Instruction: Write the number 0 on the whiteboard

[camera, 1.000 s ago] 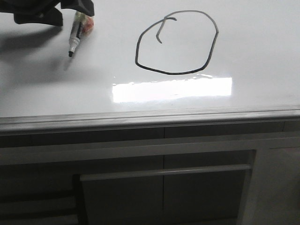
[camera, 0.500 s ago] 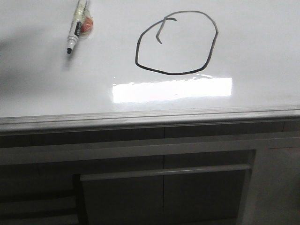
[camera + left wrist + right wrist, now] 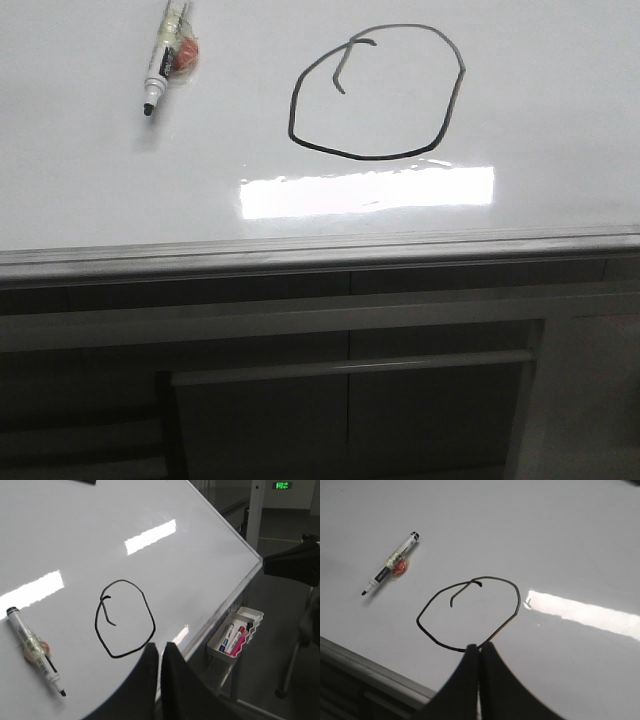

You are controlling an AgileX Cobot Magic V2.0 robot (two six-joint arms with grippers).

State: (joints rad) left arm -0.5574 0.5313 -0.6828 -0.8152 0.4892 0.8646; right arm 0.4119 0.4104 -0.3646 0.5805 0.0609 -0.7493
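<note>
The 0 (image 3: 377, 92) is drawn on the whiteboard (image 3: 560, 110) as a closed, lopsided dark loop with a short hooked stroke inside its top, just above the bright strip of glare in the front view. The change is at the board's far left: a second ago a dark arm hung over the marker (image 3: 163, 60) there, half a second ago only a faint shadow was left of it, and now neither shows in the front view. The marker lies flat on the board, uncapped with its tip bare, well apart from the 0 and with something small and reddish fixed to its barrel. With the loop closed and the marker let go, the writing looks finished and the arms appear to have pulled back to rest. The left end effector (image 3: 160, 652) hangs above the board's edge with its two dark fingers almost together and nothing between them, looking down on the 0, the marker and a tray (image 3: 234, 639) of spare markers hanging below the board's edge. The right end effector (image 3: 480, 652) is likewise nearly closed and empty, held over the board near its grey rail (image 3: 320, 248).
</note>
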